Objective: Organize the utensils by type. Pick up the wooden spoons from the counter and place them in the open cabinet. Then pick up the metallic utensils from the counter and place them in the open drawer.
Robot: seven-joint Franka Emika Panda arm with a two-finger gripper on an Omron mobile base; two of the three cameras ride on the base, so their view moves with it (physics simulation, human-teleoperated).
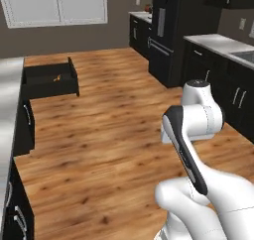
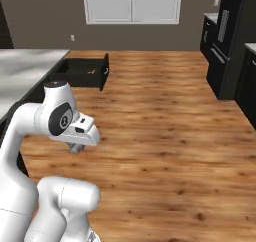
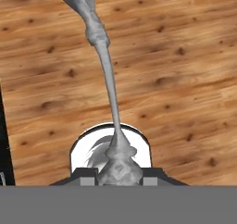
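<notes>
My gripper (image 3: 120,176) is shut on the silver-grey metallic utensil (image 3: 107,70). Its slim handle runs from between the fingertips up to the top of the hand view, with wooden floor beneath it. In the right base view the gripper (image 2: 75,147) hangs over the floor, a good way short of the open drawer (image 2: 82,72). The drawer (image 1: 49,80) stands pulled out from the black base cabinets below the counter (image 1: 10,100), and a small bright orange utensil (image 1: 57,77) lies inside it. The wooden spoons and the open cabinet are out of view.
Wood floor (image 1: 109,135) stretches between me and the drawer. A black fridge (image 1: 166,30) and more black base cabinets with a pale counter (image 1: 218,43) line the right side. White panelled doors (image 2: 131,3) stand on the far wall.
</notes>
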